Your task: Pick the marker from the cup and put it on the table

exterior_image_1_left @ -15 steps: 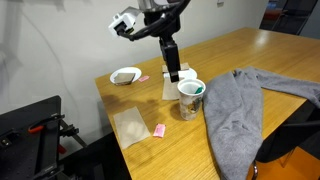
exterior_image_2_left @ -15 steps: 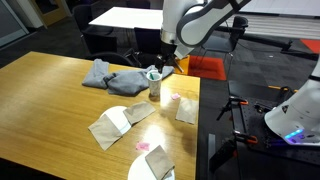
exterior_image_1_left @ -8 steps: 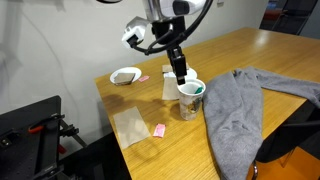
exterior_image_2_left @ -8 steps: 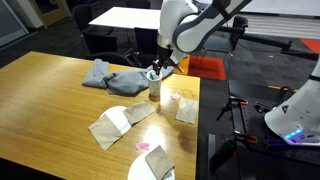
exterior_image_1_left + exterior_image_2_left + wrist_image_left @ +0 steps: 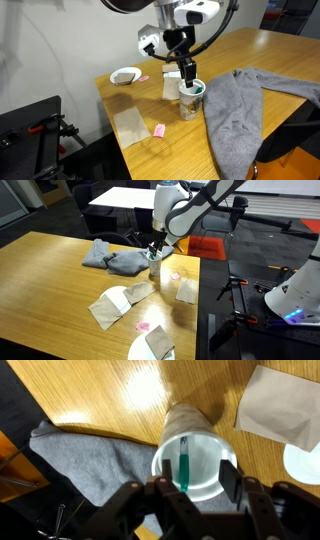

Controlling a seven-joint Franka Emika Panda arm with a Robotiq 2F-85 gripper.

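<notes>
1. Left of the wrist view: a grey cloth lies on the table. Its edge is close against the foot of the cup; I cannot tell whether they touch.
2. Centre: the cup stands upright with its mouth open to my camera. The marker is inside, a thin green stick leaning on the inner wall with its upper end near the rim. In both exterior views the marker's green top shows in the cup mouth.
3. My gripper hangs right over the cup mouth. The jaws are spread and hold nothing, and the marker lies on the line between them. In an exterior view the gripper sits just above the rim.
4. Handling, by my judgement: the marker is light and stiff, and its smooth barrel is likely to slip. I should pinch it across the barrel at the upper end, where it stands clear of the wall.
5. Risk, by my judgement: the cup is thin paper and nearly weightless. A finger catching the rim would dent it or tip it over, and a slanted pull could drag it along.
6. Right: a brown napkin and the edge of a white dish lie on the table. Bare wood shows beyond the cup for the set-down.
</notes>
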